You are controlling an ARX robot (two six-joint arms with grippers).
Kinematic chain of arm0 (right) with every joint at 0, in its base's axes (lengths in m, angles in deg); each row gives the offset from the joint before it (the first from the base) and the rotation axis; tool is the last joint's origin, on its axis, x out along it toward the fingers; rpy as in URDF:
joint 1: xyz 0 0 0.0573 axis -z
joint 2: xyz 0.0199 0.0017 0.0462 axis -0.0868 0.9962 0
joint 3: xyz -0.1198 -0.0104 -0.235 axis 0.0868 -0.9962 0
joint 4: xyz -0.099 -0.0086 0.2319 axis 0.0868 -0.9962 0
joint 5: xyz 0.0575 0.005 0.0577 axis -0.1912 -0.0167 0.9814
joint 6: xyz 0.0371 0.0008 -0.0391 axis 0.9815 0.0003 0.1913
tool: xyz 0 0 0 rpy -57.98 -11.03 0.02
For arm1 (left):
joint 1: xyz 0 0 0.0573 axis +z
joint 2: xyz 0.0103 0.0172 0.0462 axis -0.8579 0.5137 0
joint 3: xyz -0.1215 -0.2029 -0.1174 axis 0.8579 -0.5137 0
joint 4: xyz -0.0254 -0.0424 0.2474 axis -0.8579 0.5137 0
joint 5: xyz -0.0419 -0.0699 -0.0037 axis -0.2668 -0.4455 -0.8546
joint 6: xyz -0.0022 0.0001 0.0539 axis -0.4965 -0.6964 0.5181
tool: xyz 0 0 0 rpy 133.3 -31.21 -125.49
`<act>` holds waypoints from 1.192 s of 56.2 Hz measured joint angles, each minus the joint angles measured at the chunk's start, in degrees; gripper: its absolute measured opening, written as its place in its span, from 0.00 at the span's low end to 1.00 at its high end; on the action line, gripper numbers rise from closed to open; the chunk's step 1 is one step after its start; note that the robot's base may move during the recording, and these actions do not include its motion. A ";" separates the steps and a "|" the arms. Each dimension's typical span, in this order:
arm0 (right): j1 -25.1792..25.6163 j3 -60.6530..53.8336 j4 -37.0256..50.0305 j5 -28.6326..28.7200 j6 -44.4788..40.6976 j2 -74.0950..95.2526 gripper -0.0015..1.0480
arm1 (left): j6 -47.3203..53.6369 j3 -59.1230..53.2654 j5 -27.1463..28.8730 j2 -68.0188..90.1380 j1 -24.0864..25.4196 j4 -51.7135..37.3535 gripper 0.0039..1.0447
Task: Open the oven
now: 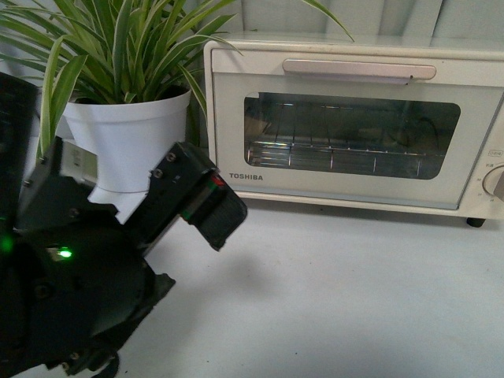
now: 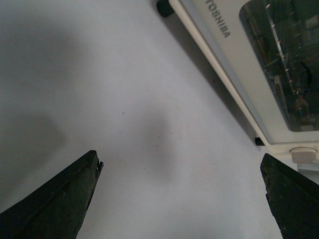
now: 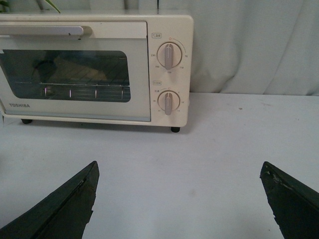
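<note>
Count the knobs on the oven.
2. The upper knob and the lower knob sit stacked on the panel of the oven, beside its door.

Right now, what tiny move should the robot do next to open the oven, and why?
Probably raise the right gripper and ease it forward toward the handle. The oven door is shut, its bar handle runs along the door's top, and that gripper is open, holding nothing, with bare table between it and the oven.
</note>
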State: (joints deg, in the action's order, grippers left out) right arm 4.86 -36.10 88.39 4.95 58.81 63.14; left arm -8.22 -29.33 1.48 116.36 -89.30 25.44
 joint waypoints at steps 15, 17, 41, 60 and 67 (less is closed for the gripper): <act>0.00 0.00 0.00 0.00 0.00 0.00 0.91 | -2.97 6.58 -1.05 8.41 -3.06 0.02 0.94; 0.00 0.00 0.00 0.00 0.00 0.00 0.91 | -3.19 7.43 -1.11 9.09 -3.34 0.20 0.94; 0.57 -0.07 0.76 1.64 1.18 0.17 0.91 | -5.55 10.38 -2.16 11.72 -2.89 0.24 0.94; -3.76 13.16 25.42 2.29 10.91 37.81 0.91 | -6.23 9.35 -3.06 11.06 -1.27 0.11 0.94; -7.39 25.51 22.56 -1.57 12.41 53.64 0.91 | -6.29 9.14 -3.13 10.97 -1.25 -0.17 0.94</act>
State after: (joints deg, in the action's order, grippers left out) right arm -2.53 -10.59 110.95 3.37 71.23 116.77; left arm -14.52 -20.19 -1.65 127.34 -90.55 25.26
